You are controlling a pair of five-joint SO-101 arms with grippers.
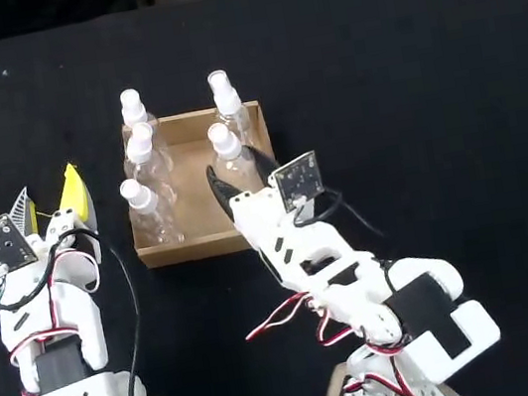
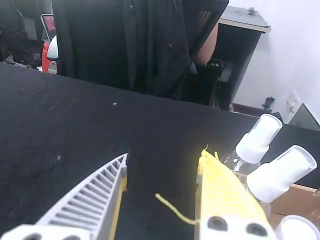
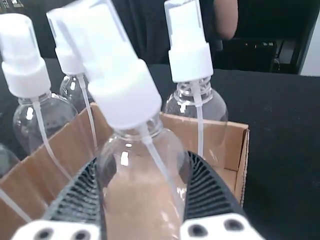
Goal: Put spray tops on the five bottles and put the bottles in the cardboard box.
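High view has all five bottles (image 1: 143,217), each with a white spray top (image 1: 133,106), standing in the cardboard box (image 1: 200,240) on the black desk (image 1: 407,85). Right hand (image 1: 235,169) pinches the near-right bottle (image 1: 226,144) between its black fingers (image 1: 221,190) (the right wrist view shows both against its clear sides). Left hand (image 1: 47,184) hangs spread and empty, just beside the box's left wall.

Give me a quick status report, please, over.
Left tool open, beside cardboard box. Right tool shut on capped bottle inside box. Four other capped bottles crowd it there.
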